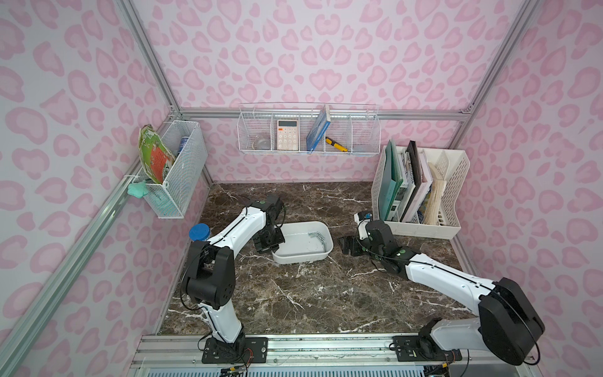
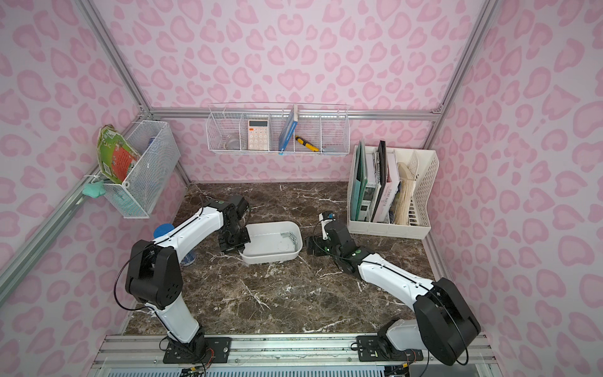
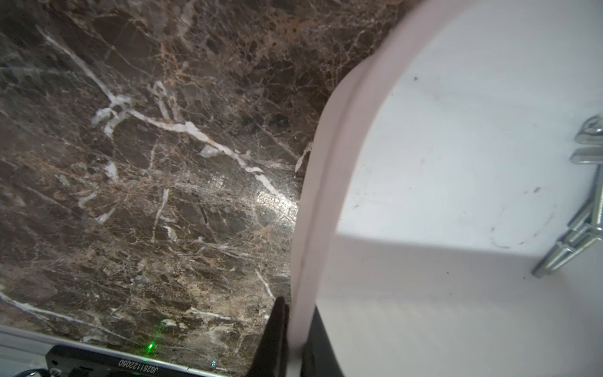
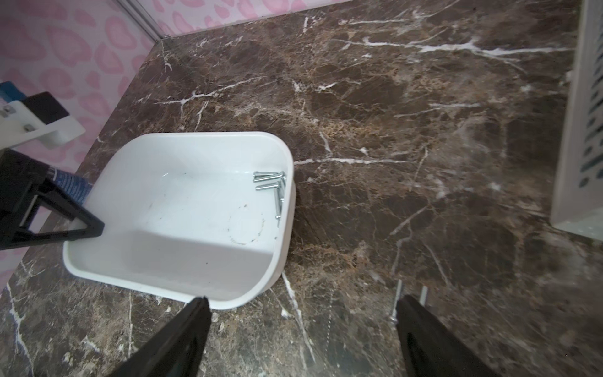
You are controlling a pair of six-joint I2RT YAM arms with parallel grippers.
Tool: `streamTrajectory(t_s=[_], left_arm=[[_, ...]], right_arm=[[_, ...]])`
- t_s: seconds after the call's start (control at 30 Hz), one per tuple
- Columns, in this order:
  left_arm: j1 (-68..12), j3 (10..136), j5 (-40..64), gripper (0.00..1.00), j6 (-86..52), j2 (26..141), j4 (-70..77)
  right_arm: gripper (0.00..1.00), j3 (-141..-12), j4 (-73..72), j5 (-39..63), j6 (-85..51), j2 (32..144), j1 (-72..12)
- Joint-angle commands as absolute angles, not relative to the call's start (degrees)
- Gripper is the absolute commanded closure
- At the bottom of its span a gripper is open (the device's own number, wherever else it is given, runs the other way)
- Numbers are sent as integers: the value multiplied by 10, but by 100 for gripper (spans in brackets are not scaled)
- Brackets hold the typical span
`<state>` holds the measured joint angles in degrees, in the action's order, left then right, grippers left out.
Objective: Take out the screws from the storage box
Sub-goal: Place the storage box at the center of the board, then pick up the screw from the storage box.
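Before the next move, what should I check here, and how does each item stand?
1. Left gripper shut on the storage box rim: ok.
2. Right gripper open, nothing between its jaws: ok.
3. Box emptied: not ok; screws lie bunched in one corner.
4. Two loose screws out on the table by the right gripper: ok.
5. Box resting flat: cannot tell.
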<state>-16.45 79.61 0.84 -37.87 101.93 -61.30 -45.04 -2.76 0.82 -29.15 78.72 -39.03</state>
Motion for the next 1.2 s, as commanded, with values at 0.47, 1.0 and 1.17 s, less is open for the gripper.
streamTrajectory(t_s=[0.47,1.0,1.17], left_arm=[[-160,800,41,53,-307,981,-585],[-155,748,-3,40,-273,926,-561],[-155,750,18,38,-268,926,-560]], right_arm=[[44,-695,163,-67,-261,980,-467],[61,-896,265,-101,-296,1176,-482],[62,-953,288,-119,-318,1226,-472]])
